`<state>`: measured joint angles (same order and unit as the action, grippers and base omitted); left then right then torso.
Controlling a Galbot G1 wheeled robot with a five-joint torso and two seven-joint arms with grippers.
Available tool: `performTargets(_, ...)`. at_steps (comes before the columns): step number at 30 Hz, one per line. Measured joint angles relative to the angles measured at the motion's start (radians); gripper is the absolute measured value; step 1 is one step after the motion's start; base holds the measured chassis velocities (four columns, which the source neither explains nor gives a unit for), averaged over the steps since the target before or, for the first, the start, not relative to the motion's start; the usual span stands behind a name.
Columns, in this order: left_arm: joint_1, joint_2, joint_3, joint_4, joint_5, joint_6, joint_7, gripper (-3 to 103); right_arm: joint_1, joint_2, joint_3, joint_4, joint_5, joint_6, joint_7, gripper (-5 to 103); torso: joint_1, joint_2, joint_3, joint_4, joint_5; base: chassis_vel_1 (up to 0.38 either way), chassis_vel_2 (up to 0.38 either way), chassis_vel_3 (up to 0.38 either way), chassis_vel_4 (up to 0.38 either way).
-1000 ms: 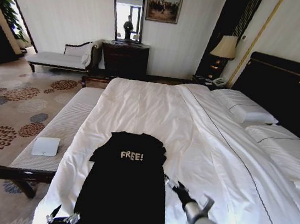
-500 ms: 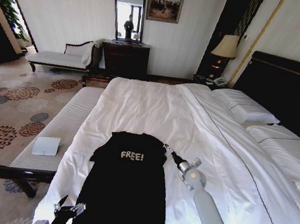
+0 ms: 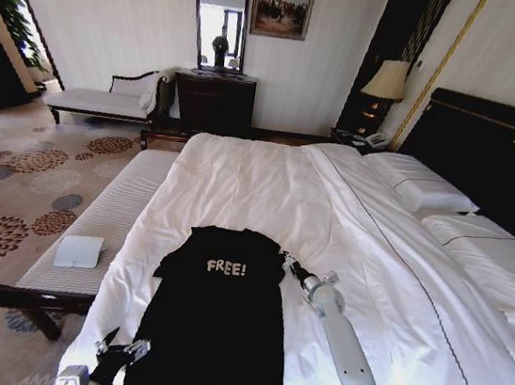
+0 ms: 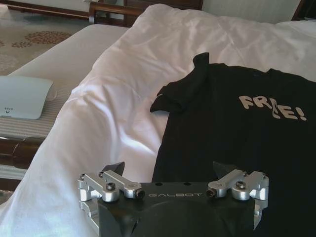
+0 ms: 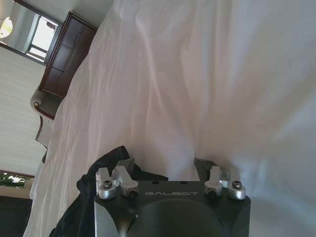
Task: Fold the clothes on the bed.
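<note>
Jaws spread on both: left gripper (image 4: pixel 170 170) straddles the T-shirt (image 3: pixel 217 320) hem edge, right gripper (image 3: pixel 288 262) beside its sleeve. Shirt lies flat on the bed (image 3: pixel 269 180); folding not begun.

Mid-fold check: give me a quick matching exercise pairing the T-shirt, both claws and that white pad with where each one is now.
Things:
1. black T-shirt
2. left claw
3. right claw
4. white pad

Places:
A. on the pale bench beside the bed
B. at the shirt's sleeve on the robot's right, up by the shoulder
C. spread flat on the white duvet, print facing up
D. at the shirt's lower left edge, near its hem

Pairs: 1-C, 2-D, 3-B, 4-A
</note>
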<state>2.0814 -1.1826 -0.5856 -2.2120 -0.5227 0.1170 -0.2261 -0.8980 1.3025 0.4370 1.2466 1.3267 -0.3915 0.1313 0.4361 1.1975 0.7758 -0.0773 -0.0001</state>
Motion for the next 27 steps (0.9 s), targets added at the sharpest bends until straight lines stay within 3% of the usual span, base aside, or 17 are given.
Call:
performTargets(1, 0.001, 0.000, -0.001, -0.003, 0.000, 0.001, 0.000, 100, -0.001, 0.002, -0.001, 0.000, 0.000, -0.002, -0.002, 70, 0.000, 0.000, 0.000, 0.0001, 0.0000, 0.000, 0.000, 0.000, 0.000)
performTargets(6, 0.002, 0.000, -0.005, -0.011, 0.000, 0.004, -0.003, 100, 0.000, 0.008, -0.005, -0.009, -0.005, -0.009, -0.004, 47, 0.000, 0.000, 0.000, 0.0001, 0.0000, 0.000, 0.000, 0.000, 0.000)
performTargets(9, 0.002, -0.001, -0.010, -0.012, -0.002, 0.004, -0.004, 100, -0.003, 0.009, -0.009, -0.007, -0.011, -0.013, -0.004, 42, 0.000, 0.000, 0.000, 0.0001, 0.0001, 0.000, 0.000, 0.000, 0.000)
performTargets(13, 0.002, -0.004, -0.023, -0.013, -0.015, 0.004, -0.004, 100, -0.012, 0.014, -0.013, 0.007, -0.022, -0.014, -0.002, 20, 0.000, 0.000, 0.000, 0.0003, 0.0001, 0.000, 0.000, 0.000, 0.000)
performTargets(18, 0.001, -0.005, -0.031, -0.009, -0.024, 0.002, -0.004, 100, -0.014, 0.015, -0.013, 0.011, -0.025, -0.015, 0.000, 10, 0.000, 0.000, 0.000, 0.0003, 0.0001, 0.000, 0.000, 0.000, 0.000)
performTargets(19, 0.001, -0.007, -0.034, -0.008, -0.027, 0.001, -0.003, 100, -0.015, 0.015, -0.012, 0.014, -0.026, -0.014, 0.002, 4, 0.000, 0.000, 0.000, 0.0003, 0.0001, 0.000, 0.000, 0.000, 0.000)
performTargets(24, 0.001, -0.009, -0.040, -0.008, -0.032, -0.010, 0.001, 100, -0.024, 0.015, -0.004, 0.041, -0.039, -0.007, 0.012, 1, 0.000, 0.000, 0.000, 0.0003, 0.0002, 0.000, 0.000, 0.000, 0.000)
performTargets(27, -0.003, -0.011, -0.039, -0.005, -0.041, -0.018, 0.003, 100, -0.043, 0.009, 0.001, 0.088, -0.101, 0.018, 0.016, 0, 0.000, 0.000, 0.000, 0.0003, 0.0001, 0.000, 0.000, 0.000, 0.000)
